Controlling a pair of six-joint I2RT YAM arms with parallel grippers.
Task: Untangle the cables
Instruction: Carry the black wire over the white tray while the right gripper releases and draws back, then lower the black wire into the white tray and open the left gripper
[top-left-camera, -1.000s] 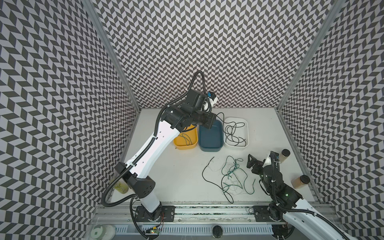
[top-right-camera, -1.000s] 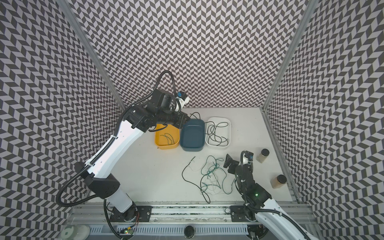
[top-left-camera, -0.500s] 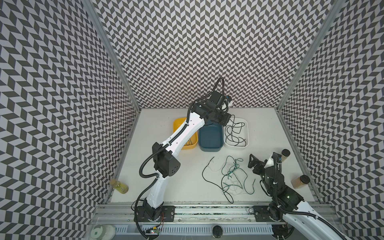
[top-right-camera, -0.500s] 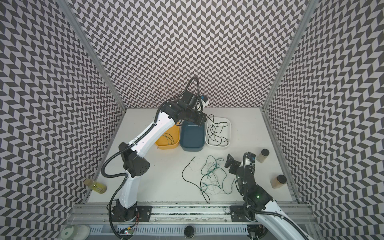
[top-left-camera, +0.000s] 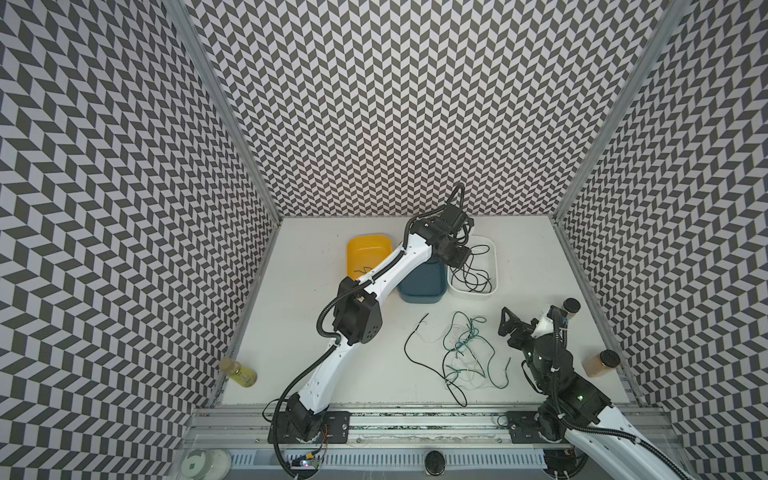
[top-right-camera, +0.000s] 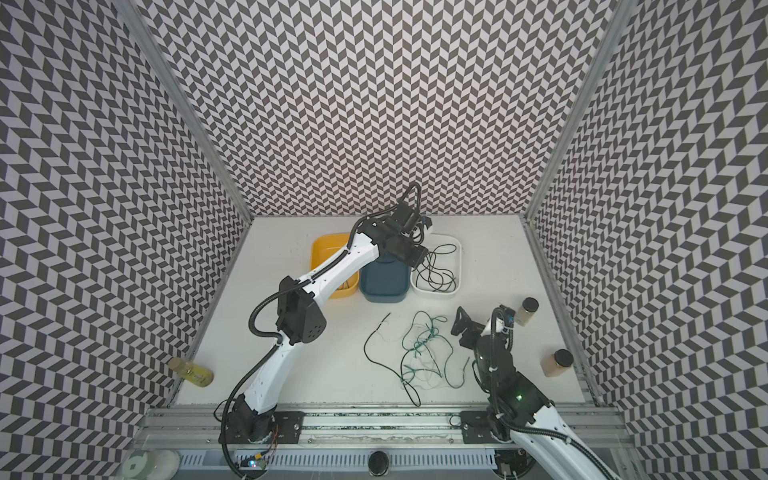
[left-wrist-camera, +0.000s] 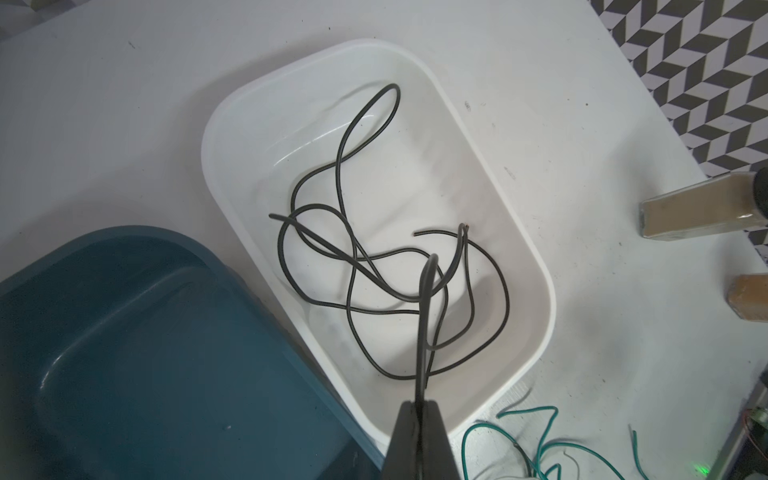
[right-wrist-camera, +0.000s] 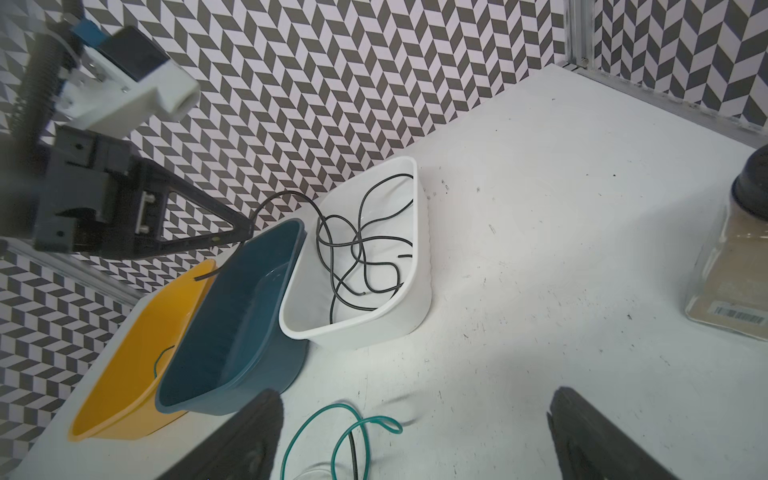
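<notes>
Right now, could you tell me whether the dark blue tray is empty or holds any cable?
Empty, as far as shown: the dark blue tray shows a bare floor in both wrist views.

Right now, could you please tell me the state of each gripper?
Left gripper: shut on the black cable that trails into the white tray.
Right gripper: open, holding nothing.

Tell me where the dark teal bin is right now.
In both top views the dark teal bin sits toward the back of the table, between the yellow bin and the white bin, partly hidden by the left arm.
</notes>
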